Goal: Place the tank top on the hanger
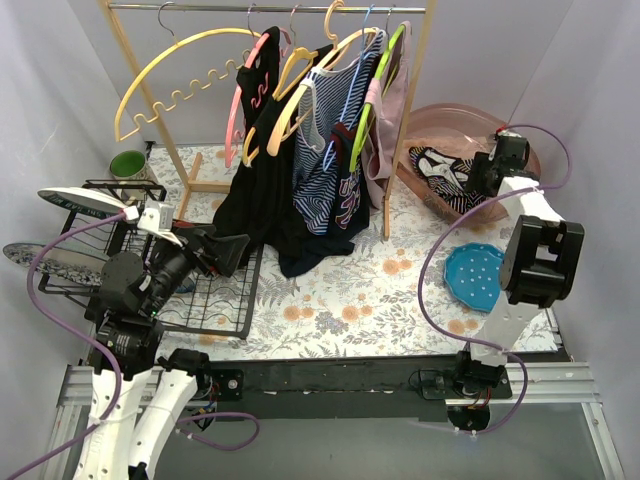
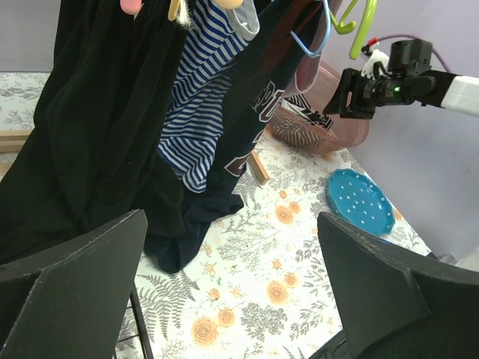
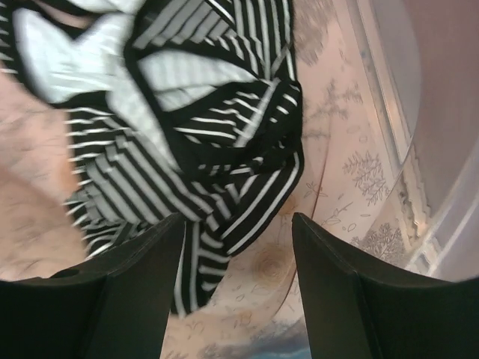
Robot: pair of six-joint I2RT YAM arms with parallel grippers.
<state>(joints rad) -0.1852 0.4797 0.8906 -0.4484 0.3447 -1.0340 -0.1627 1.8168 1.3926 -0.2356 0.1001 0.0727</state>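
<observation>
The tank top (image 1: pixel 445 172), black with thin pale stripes, lies crumpled in a clear pink basin (image 1: pixel 470 118) at the right back. In the right wrist view it (image 3: pixel 202 134) fills the upper left. My right gripper (image 3: pixel 238 224) is open just above its lower edge and holds nothing; it shows in the top view (image 1: pixel 474 180) and in the left wrist view (image 2: pixel 346 93). The large pale-yellow hanger (image 1: pixel 180 70) hangs empty at the left end of the rack rail. My left gripper (image 1: pixel 236 250) is open and empty, high over the table (image 2: pixel 232 224), facing the hanging clothes.
A wooden rack (image 1: pixel 405 130) carries a blue-and-white striped top (image 1: pixel 325 160), a black garment (image 1: pixel 250 205) and several small hangers. A black wire dish rack (image 1: pixel 205 300) with plates stands at the left, with a green cup (image 1: pixel 128 163) behind it. A blue perforated dish (image 1: pixel 473 275) lies front right.
</observation>
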